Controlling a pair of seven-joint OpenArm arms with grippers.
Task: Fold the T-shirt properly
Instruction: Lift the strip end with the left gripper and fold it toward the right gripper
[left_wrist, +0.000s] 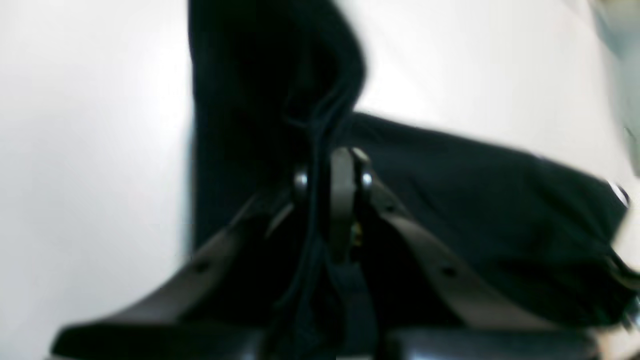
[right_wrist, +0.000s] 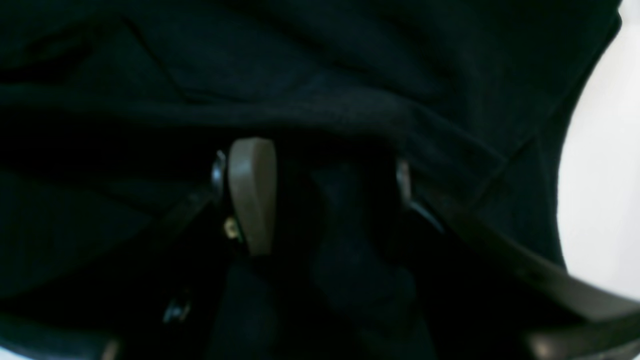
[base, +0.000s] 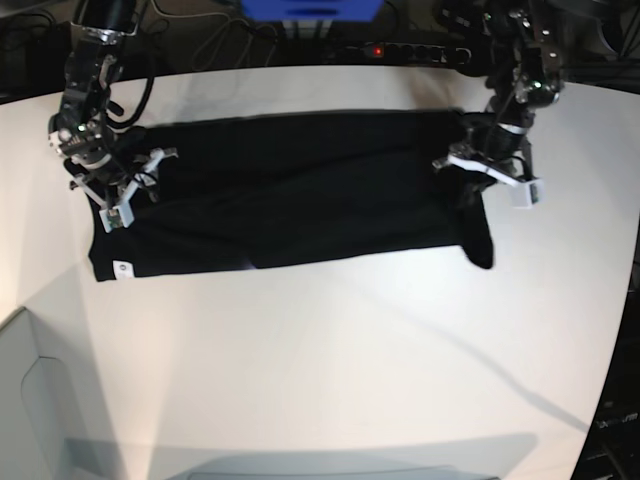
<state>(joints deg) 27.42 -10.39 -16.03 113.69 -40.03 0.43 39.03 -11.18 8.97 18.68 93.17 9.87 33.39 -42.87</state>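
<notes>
Left gripper (left_wrist: 332, 172) pinches the black T-shirt (base: 300, 205), a long band on the white table (base: 330, 360); right gripper (right_wrist: 312, 192) straddles cloth, jaws apart. Crosswise folding remains.

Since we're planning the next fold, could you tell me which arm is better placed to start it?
Probably the left: the left gripper is already shut on the T-shirt at its end, while the right gripper looks open over the other end.
</notes>
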